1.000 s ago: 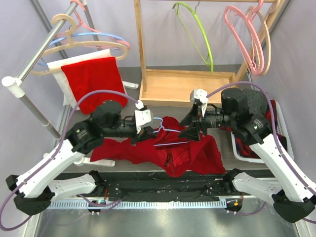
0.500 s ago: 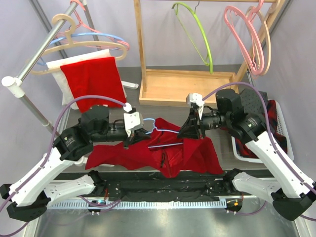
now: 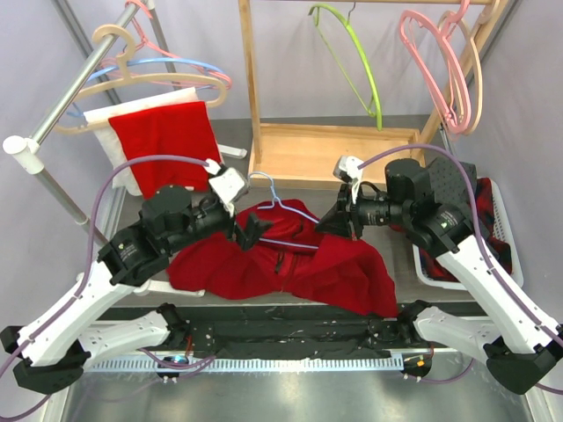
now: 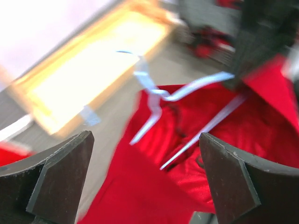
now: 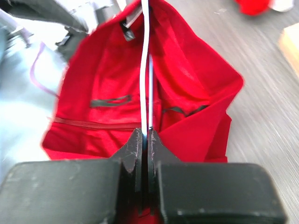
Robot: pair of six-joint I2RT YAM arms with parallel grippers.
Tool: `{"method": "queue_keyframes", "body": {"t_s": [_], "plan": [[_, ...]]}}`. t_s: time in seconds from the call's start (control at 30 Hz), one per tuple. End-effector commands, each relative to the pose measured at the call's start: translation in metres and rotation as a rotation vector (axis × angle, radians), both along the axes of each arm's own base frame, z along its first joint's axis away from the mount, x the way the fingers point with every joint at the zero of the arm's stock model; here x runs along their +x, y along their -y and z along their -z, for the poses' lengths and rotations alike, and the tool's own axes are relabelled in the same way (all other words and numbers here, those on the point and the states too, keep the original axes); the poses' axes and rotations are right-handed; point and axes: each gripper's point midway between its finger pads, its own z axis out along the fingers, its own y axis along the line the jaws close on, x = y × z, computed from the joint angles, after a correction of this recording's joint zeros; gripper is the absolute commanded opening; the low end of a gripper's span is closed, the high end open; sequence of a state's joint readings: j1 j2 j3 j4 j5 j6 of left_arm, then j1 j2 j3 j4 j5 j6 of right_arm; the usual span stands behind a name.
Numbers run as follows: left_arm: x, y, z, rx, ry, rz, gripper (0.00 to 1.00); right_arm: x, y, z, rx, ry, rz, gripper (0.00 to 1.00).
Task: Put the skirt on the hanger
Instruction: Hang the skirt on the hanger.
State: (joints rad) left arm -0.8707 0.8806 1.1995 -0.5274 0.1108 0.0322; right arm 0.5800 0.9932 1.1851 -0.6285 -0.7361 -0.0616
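The red skirt (image 3: 290, 268) lies crumpled mid-table with a pale blue wire hanger (image 3: 280, 211) resting on it, hook toward the wooden rack. My right gripper (image 3: 336, 223) is shut on the hanger's right end. In the right wrist view the thin wire (image 5: 145, 70) runs straight out from between the closed jaws (image 5: 145, 136) over the skirt (image 5: 107, 84). My left gripper (image 3: 252, 231) hovers open at the hanger's left side, holding nothing. In the left wrist view its fingers (image 4: 60, 172) stand wide apart above the skirt (image 4: 140, 186) and the hanger (image 4: 156, 95).
A wooden rack with a tray base (image 3: 330, 151) stands behind, with a green hanger (image 3: 352, 61) and pink hangers (image 3: 449, 61) on it. A metal rail at the left carries hangers and a red cloth (image 3: 167, 141). A white basket (image 3: 497, 255) of clothes sits at the right.
The left gripper has opened, let go and drawn back slightly left. The right gripper has closed on the hanger's end. The hanger's hook has shifted toward the rack.
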Motion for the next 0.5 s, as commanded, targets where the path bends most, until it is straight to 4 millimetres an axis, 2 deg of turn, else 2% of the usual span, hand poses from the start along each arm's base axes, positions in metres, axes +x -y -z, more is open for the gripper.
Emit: {"method": "queue_keyframes", "body": {"t_s": [0.0,0.13,0.23,0.4,0.43,0.47], "plan": [[0.054,-0.033,-0.023,-0.1,0.029,-0.397,1.0,0.033,0.006,-0.031,0.048,0.118,0.177,0.01],[0.073,-0.052,-0.026,-0.145,0.009,-0.589,1.0,0.06,0.017,-0.038,0.034,0.141,0.342,0.01],[0.079,-0.059,-0.025,-0.162,0.007,-0.653,1.0,0.082,0.029,-0.051,0.054,0.171,0.489,0.01],[0.079,-0.065,-0.024,-0.173,0.015,-0.675,1.0,0.112,0.046,-0.092,0.1,0.237,0.677,0.01],[0.078,-0.068,-0.025,-0.179,0.019,-0.689,1.0,0.115,0.049,-0.11,0.125,0.263,0.702,0.01],[0.078,-0.07,-0.025,-0.182,0.021,-0.693,1.0,0.126,0.051,-0.112,0.12,0.266,0.748,0.01]]}}
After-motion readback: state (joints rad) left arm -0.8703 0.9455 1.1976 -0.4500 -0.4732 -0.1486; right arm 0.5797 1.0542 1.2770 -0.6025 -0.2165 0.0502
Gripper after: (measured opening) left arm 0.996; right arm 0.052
